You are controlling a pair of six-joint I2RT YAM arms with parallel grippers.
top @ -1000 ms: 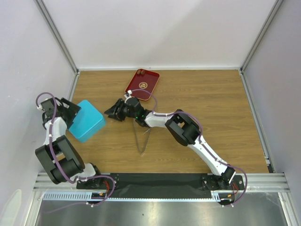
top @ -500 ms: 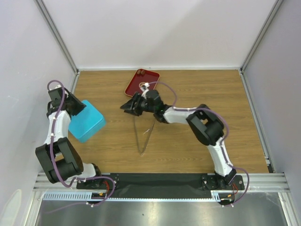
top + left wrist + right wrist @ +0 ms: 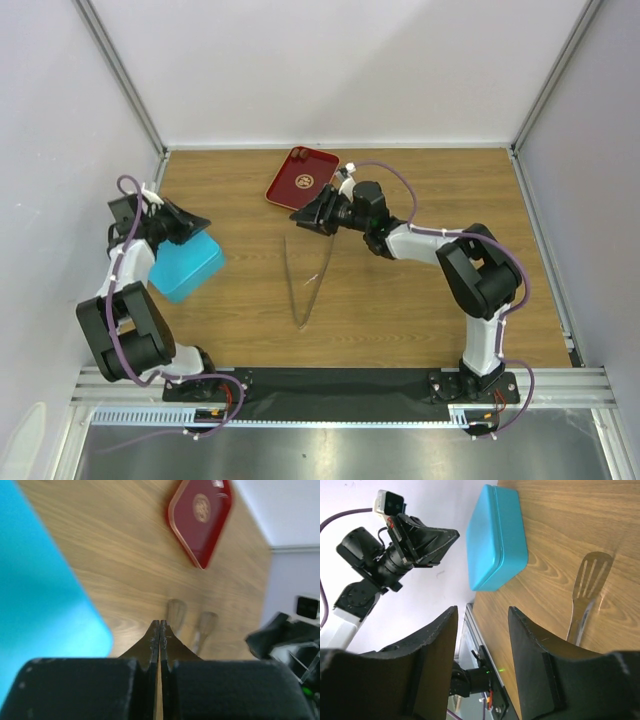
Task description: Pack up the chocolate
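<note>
A few small dark chocolate pieces (image 3: 298, 155) lie at the far corner of the red tray (image 3: 285, 190), too small to make out well. The teal box (image 3: 186, 266) sits lid-up at the left; it also shows in the left wrist view (image 3: 40, 590) and the right wrist view (image 3: 497, 535). My left gripper (image 3: 197, 222) hovers over the box's far edge, shut with nothing in it (image 3: 159, 624). My right gripper (image 3: 306, 219) hangs just in front of the tray, open and empty (image 3: 481, 612), and faces the box.
Metal tongs (image 3: 306, 285) lie on the wooden table between the arms, their slotted ends (image 3: 592, 575) toward the tray. Grey walls close in the table on the left, back and right. The black base rail (image 3: 340, 385) runs along the near edge.
My left gripper has gone from wide open to shut and has lifted off the box's left side. My right arm has swung right, from beside the box to the tray's near edge.
</note>
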